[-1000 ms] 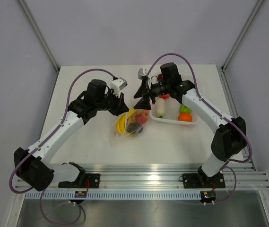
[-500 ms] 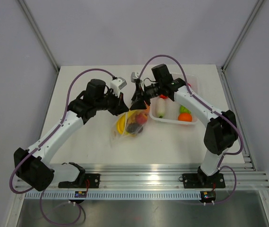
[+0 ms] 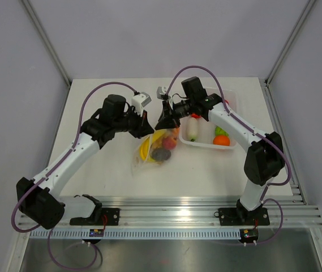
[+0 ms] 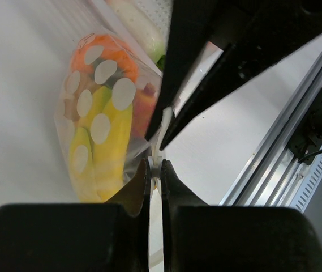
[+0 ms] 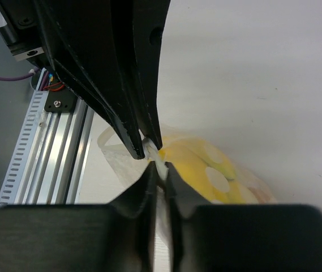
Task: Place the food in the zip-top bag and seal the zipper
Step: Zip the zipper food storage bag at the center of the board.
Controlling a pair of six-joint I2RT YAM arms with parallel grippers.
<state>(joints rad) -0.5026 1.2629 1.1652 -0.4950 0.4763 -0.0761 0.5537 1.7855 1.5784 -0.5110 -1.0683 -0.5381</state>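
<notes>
Since the zip-top bag (image 3: 149, 161) holds most of the food (image 3: 162, 152) (bananas, orange, red and dark pieces), it lies near the middle of the counter (image 3: 93, 107) with its mouth lifted, which looks meant to let the zipper (image 4: 157, 148) be pressed shut. The left hand (image 4: 156, 165) is clamped tight on that strip. The right hand (image 5: 159, 173), tip to tip with it, is nipped almost closed on the same strip, probably to slide along and seal it.

A white tray (image 3: 206, 146) toward the right edge has an orange piece (image 3: 221, 140) and a few others in it. Pale panels (image 3: 13, 85) wall the white counter, and an aluminium rail (image 3: 177, 218) runs along its near edge.
</notes>
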